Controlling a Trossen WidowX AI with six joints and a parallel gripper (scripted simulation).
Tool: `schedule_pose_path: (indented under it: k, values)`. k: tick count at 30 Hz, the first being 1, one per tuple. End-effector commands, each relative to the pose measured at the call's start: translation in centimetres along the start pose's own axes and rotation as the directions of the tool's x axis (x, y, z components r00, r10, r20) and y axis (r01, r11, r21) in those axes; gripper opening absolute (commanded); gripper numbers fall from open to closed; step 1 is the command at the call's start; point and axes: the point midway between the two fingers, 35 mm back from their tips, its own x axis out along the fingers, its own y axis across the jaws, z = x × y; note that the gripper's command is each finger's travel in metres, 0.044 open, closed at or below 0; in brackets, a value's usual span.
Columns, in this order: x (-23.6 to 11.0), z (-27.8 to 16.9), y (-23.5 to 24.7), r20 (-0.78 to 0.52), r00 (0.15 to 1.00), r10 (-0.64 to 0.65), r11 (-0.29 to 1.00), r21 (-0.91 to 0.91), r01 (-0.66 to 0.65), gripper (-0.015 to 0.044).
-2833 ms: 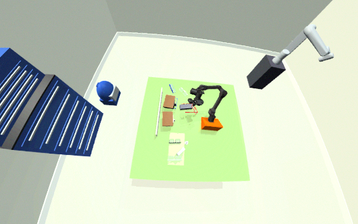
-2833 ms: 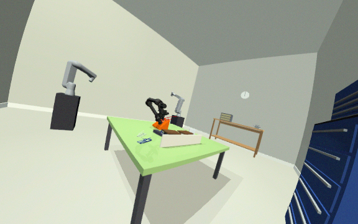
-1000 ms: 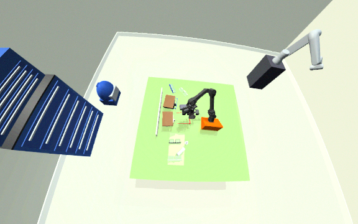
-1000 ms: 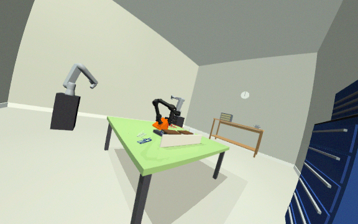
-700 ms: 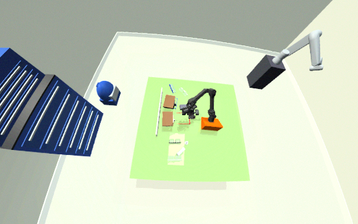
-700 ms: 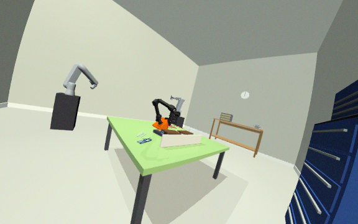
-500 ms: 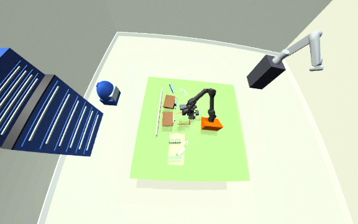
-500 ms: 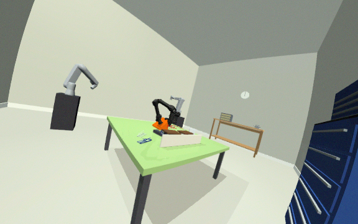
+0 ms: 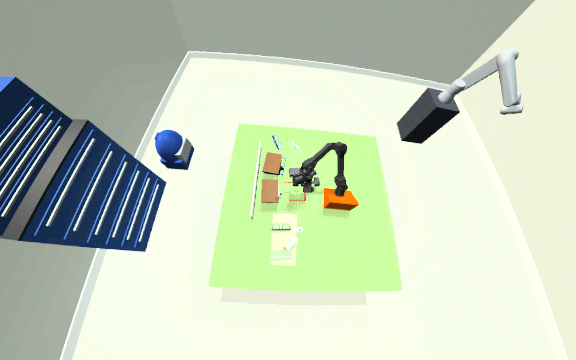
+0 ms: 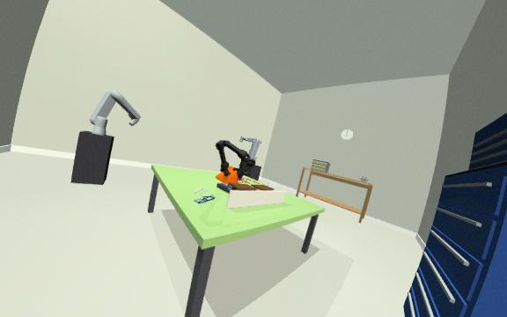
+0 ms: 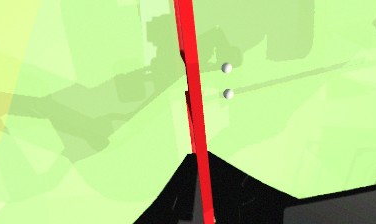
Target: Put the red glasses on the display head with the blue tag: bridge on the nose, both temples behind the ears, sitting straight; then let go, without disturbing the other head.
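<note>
Your black six-joint arm (image 9: 335, 165) rises from its orange base (image 9: 340, 199), elbow high, folding down toward the two brown display heads (image 9: 271, 177). Your gripper (image 9: 307, 184) is clamped on the thin red-framed glasses (image 11: 193, 90), held above the green table (image 9: 348, 250).

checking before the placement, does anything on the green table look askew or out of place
Nothing looks spilled or damaged. The black parallel-jaw gripper is shut on the thin red glasses frame, carried above the light green table. The two brown-topped display heads sit side by side; details are too small to judge.
</note>
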Motion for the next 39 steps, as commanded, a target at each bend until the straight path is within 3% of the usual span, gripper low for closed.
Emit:
schedule_pose_path:
  k: [1, 39]
  values:
    - [0.6, 0.0, 0.2, -0.006, 1.000, 0.007, 1.000, -0.009, -0.007, 0.0000]
    - [1.6, 0.0, -1.4, -0.001, 1.000, -0.010, 1.000, -0.008, 0.010, 0.0000]
